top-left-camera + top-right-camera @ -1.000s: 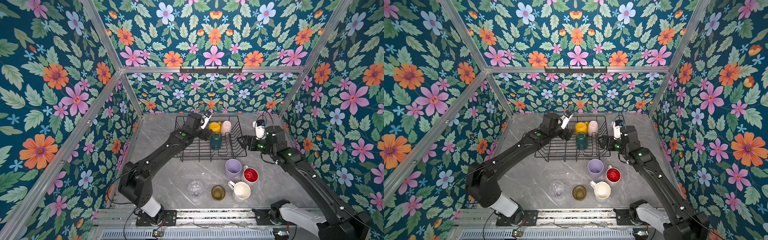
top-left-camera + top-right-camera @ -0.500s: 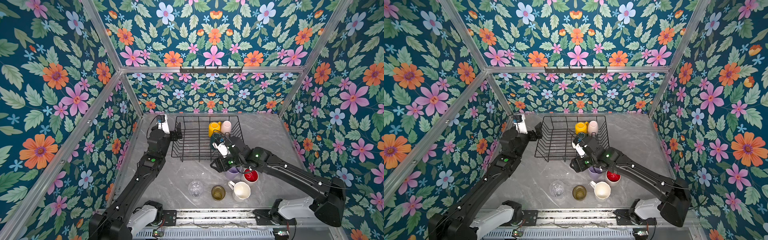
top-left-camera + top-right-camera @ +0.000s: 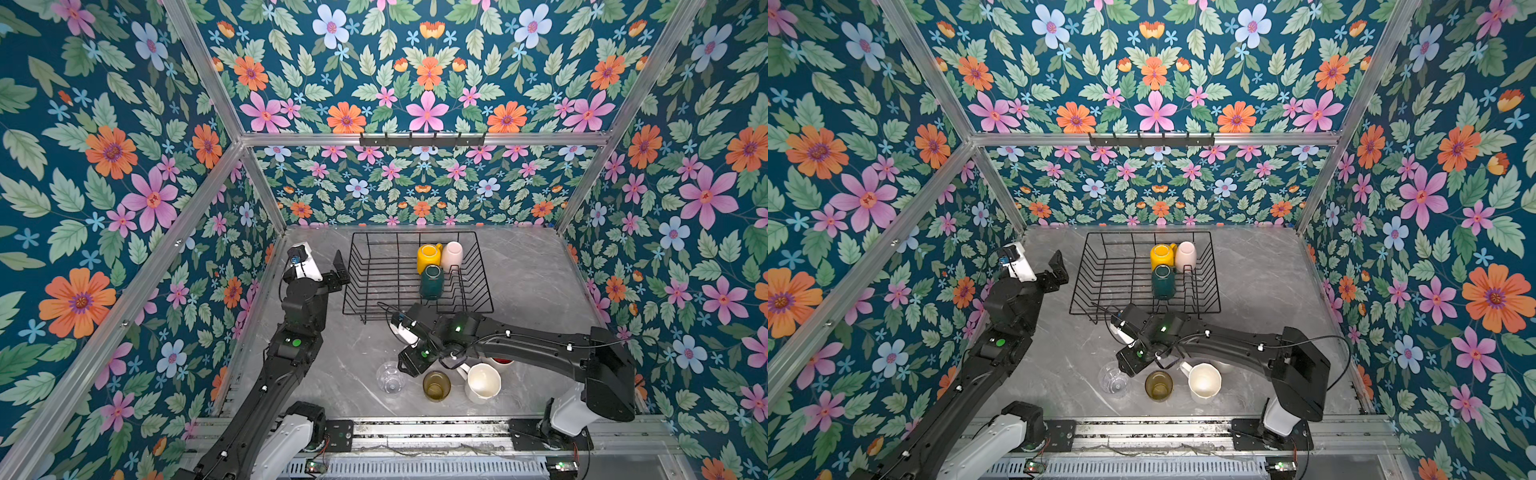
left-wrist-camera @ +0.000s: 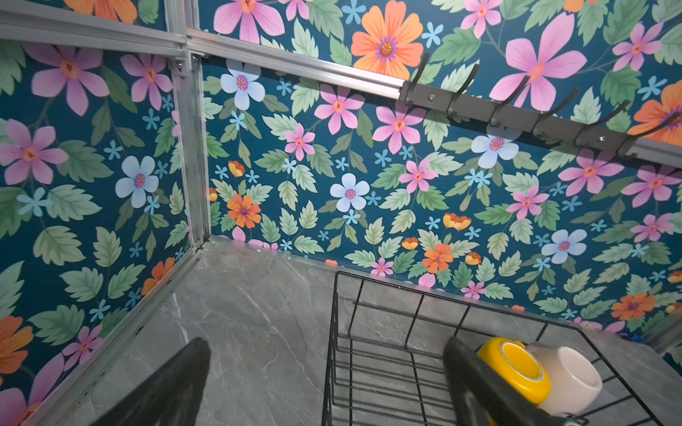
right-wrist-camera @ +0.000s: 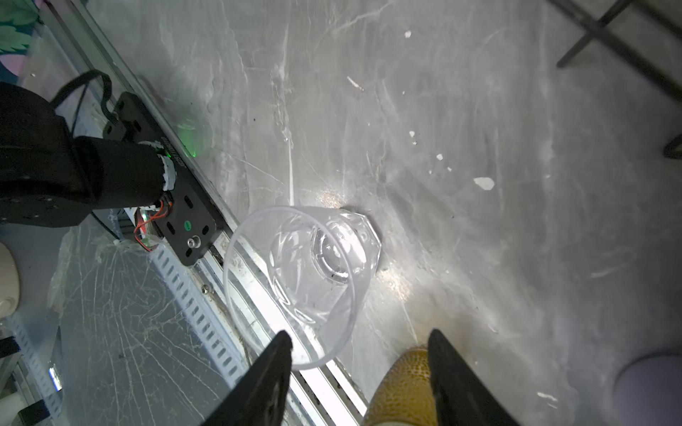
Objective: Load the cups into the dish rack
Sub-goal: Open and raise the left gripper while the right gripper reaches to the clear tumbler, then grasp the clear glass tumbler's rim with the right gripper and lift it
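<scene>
The left pincer (image 4: 328, 383) is wide open and holds nothing, just beside the dish rack (image 3: 415, 232). A yellow mug (image 3: 428, 257), cream cup (image 3: 452, 254) and green mug (image 3: 431, 282) sit in the rack. The right pincer (image 5: 360, 354) is open and holds nothing, low by the clear glass (image 5: 306, 265) on the tabletop (image 3: 532, 282), near the brown glass (image 3: 436, 385) and white mug (image 3: 482, 382).

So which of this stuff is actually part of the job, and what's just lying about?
Job: dish rack, yellow mug, cream cup, dark green mug, clear glass, olive-amber glass, white mug, red-lined mug (mostly hidden), lilac tumbler.
Not job: hook rail, floral wallpaper, frame.
</scene>
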`<state>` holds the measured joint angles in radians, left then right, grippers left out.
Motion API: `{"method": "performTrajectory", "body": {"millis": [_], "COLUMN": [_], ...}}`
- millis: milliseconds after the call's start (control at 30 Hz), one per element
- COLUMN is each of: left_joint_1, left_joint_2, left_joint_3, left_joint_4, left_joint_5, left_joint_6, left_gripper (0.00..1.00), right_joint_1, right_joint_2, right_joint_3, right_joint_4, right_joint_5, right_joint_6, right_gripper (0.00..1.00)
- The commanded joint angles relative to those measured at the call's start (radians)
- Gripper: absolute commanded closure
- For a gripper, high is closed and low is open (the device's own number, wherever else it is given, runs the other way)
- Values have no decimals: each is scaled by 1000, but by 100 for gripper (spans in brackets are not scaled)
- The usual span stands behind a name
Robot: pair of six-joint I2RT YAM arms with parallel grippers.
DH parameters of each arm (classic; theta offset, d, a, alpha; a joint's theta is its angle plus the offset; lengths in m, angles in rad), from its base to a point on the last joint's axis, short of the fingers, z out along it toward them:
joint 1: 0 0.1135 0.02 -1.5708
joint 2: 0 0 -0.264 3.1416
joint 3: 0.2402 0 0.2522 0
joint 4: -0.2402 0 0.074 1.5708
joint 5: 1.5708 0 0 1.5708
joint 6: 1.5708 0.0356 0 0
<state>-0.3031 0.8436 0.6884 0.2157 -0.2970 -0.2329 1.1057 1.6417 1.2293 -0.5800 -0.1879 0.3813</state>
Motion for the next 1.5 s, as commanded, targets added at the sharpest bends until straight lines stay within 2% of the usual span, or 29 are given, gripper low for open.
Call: {"method": "performTrajectory", "body": {"millis": [0,333,633,800,933,1067,1233,1367,1467], "left_joint_1": [3,6,5,5,5,7,7,7,7], "left_joint_2": [-25,-103,-172,-184,-175,-161,-148,-130,-104], "left_joint_3": [-9,-42,-81,-93,-93,-93,-99,-105,-108], "left_joint_4": [19,14,34,47,56,78,121,192,254], "left_joint_5": [-44,-92,-165,-185,-168,-108,36,251,452], "left_joint_6": [-9,-13,-38,-54,-68,-78,-74,-47,-21], "left_gripper": [1,1,1,1,1,1,1,1,1], "right_joint_1": [8,49,49,48,30,-66,-269,-447,-571], "right_joint_2": [52,135,136,88,25,-128,-299,-390,-425], "right_joint_3": [16,62,65,55,42,-23,-129,-183,-213], "right_joint_4": [8,-34,-31,-26,-31,8,109,218,329], "right_joint_5": [6,94,102,115,120,37,-104,-253,-374], "right_joint_6": [28,31,37,43,42,67,88,133,197], "right_gripper": [46,63,93,100,100,100,100,100,100]}}
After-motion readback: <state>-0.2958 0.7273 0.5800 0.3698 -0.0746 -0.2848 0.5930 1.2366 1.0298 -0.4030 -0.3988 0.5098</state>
